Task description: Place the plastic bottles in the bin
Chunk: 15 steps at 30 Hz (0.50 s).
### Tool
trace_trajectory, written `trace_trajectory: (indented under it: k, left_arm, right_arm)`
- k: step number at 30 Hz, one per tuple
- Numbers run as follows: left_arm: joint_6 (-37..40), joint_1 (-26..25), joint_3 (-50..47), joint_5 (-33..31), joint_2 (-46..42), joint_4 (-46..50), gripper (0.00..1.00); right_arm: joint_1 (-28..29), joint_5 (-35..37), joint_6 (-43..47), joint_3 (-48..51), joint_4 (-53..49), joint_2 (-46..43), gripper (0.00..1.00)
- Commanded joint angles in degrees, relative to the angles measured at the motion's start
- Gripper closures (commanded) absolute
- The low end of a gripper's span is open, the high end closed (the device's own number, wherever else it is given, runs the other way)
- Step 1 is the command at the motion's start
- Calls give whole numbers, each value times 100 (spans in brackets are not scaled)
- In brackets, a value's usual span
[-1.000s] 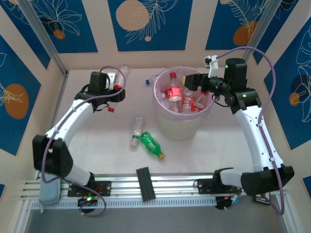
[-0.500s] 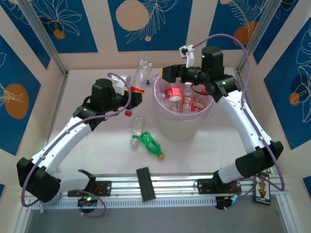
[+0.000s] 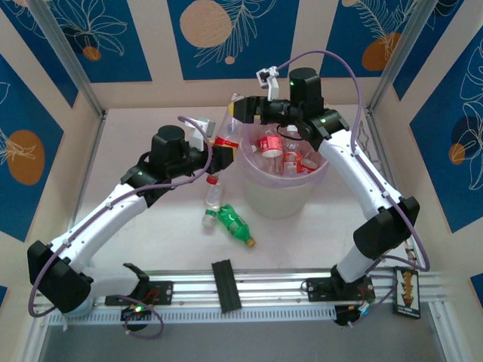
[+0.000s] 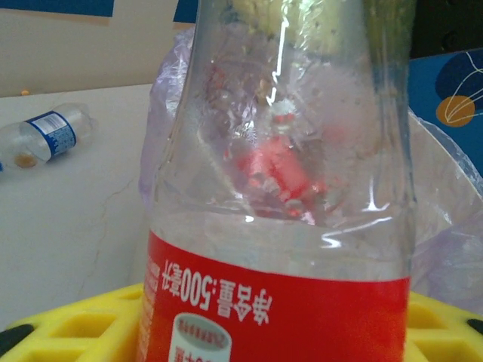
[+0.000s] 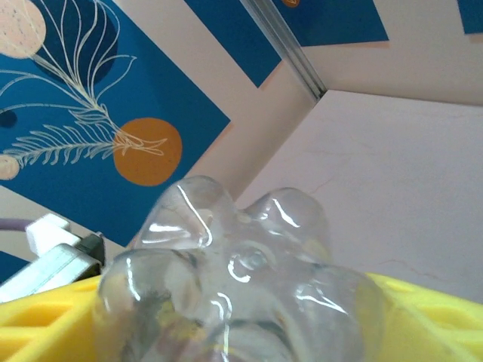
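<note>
Bottle (image 3: 229,130) clamped in left tool (image 3: 219,155).

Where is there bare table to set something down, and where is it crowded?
Bare: the table between the left wall and the left arm; the strip right of the right arm. Crowded: left of the bin, where the left tool and right tool meet at a red-label bottle, with a clear bottle and a green bottle lying nearby.

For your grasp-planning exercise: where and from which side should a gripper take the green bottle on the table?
Probably the mid-body of the green bottle, from straight above, jaws across its width: it lies on its side, yellow cap toward the near right. A clear bottle lies close beside it.
</note>
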<state>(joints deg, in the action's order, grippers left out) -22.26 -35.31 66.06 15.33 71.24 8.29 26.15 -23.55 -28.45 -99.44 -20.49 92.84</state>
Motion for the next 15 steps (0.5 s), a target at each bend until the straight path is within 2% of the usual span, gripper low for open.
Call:
trace_trajectory:
  k: [1, 7, 9, 11, 12, 15]
  left_arm:
    - [-58, -115, 206, 276, 25, -386, 64]
    - [-43, -142, 209, 264, 65, -401, 62]
    - [-37, -138, 202, 235, 46, -414, 56]
    - [-32, -136, 196, 233, 39, -429, 48]
    - [-41, -140, 185, 226, 34, -441, 41]
    - [-31, -140, 170, 260, -33, -484, 10]
  right_arm:
    - [30, -66, -12, -182, 50, 41, 32]
    - [30, -54, -28, -153, 98, 25, 47]
    - [30, -39, -12, -159, 95, 6, 50]
    - [30, -12, -3, -164, 88, -11, 51]
    - [22, -4, -5, -172, 98, -18, 51]
    - [6, 8, 12, -218, 136, -53, 51]
